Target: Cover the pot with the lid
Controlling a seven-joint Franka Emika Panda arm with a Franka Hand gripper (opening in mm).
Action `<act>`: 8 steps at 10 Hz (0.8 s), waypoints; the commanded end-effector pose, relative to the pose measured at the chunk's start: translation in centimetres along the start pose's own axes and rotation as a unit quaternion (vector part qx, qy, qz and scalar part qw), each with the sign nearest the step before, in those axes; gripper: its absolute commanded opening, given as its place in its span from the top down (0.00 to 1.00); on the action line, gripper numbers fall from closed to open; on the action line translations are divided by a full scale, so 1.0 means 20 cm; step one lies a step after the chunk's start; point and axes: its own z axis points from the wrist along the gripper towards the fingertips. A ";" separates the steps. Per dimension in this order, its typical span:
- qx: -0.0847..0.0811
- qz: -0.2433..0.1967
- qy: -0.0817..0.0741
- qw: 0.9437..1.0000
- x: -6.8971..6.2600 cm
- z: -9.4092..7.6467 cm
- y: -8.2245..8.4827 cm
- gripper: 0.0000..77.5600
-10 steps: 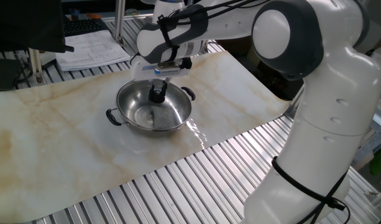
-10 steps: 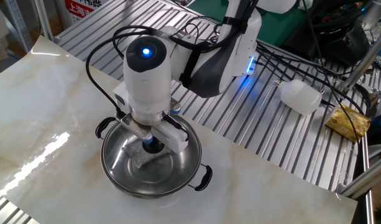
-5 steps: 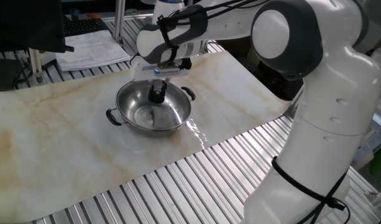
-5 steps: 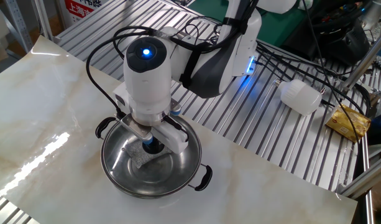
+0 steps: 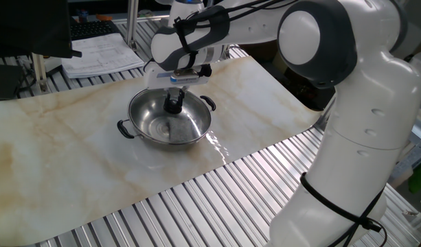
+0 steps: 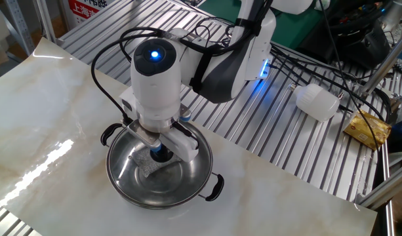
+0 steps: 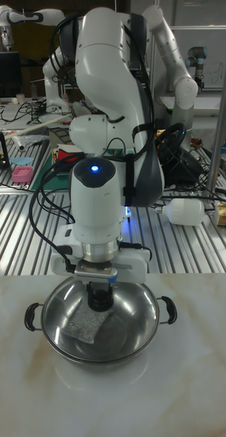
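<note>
The shiny steel pot [image 5: 125, 128] [image 6: 216, 183] [image 7: 33, 317] sits on the marble sheet, a black handle on each side. The clear glass lid [image 5: 188, 123] [image 6: 162, 176] [image 7: 119, 333] lies level across the pot's mouth, its rim in line with the pot's rim. My gripper [image 5: 173, 103] [image 6: 160, 153] [image 7: 99, 298] points straight down over the centre, its fingers closed on the lid's black knob. The wrist hides most of the fingers and the far rim.
The marble sheet [image 5: 73, 165] lies on a slatted metal table [image 5: 196, 206]. Papers [image 5: 100, 55] lie at the back left. A white light bulb and a yellow packet [image 6: 368, 128] lie on the slats beside the arm.
</note>
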 end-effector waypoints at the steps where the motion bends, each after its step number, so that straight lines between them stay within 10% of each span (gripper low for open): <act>1: 0.000 0.000 -0.003 1.000 -0.01 -0.01 0.00 0.99; 8: -0.002 0.002 -0.004 1.000 -0.01 -0.01 0.00 0.99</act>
